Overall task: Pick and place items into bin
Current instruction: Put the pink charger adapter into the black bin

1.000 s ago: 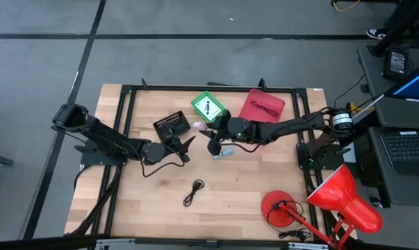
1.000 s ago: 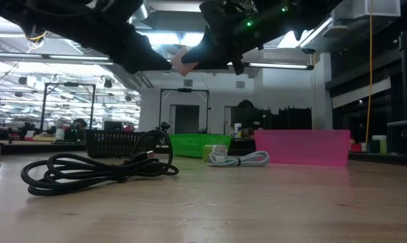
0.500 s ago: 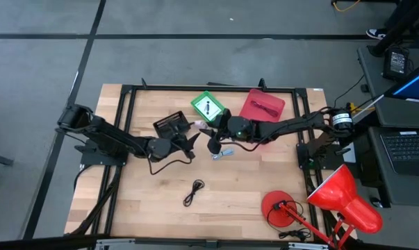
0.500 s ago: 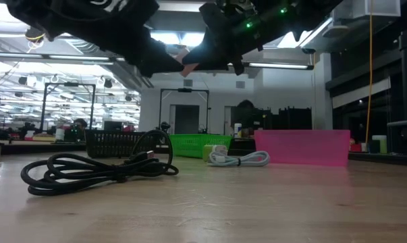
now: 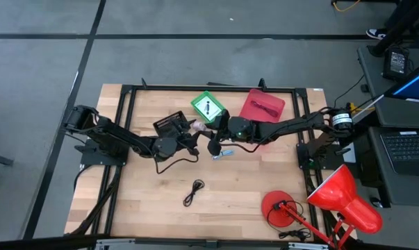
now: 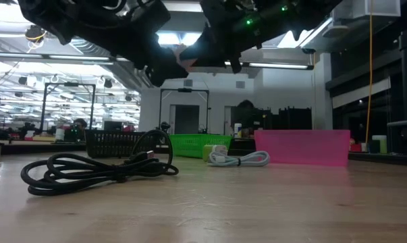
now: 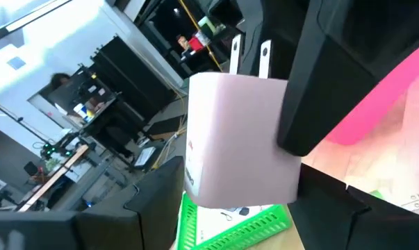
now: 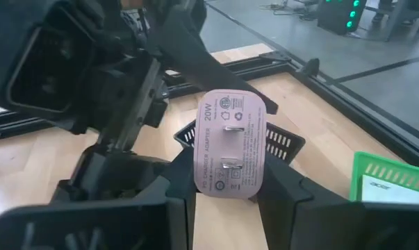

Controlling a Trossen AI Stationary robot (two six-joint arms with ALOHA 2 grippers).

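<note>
A pale pink plug-in charger (image 8: 230,142) with two metal prongs hangs above the table, near the black basket (image 5: 171,127). My right gripper (image 8: 226,201), reaching in from the table's right, is shut on it. My left gripper (image 5: 190,139) comes level from the table's left and stands open. In the left wrist view the charger (image 7: 237,139) fills the space between its two fingers (image 7: 153,198). I cannot tell whether they touch it. In the low view both grippers and the charger (image 6: 183,57) are high above the tabletop. My right gripper pinches the charger's lower end (image 8: 230,186) between its two fingers (image 8: 282,198), one on each narrow side. The pronged face is turned toward the wrist camera. The fingers come nearly level from the table's right. The charger is lifted clear of the table.
A green bin (image 5: 208,106) with a white card and a pink bin (image 5: 262,105) with a red cable stand at the far side. A white cable (image 5: 223,152) and a black cable (image 5: 193,191) lie on the wood. A red desk lamp (image 5: 334,201) stands near right.
My left gripper has moved toward the table's right, up to the charger held by my right gripper, and has rolled a little. It has stayed open. The right gripper and the charger have kept still.
</note>
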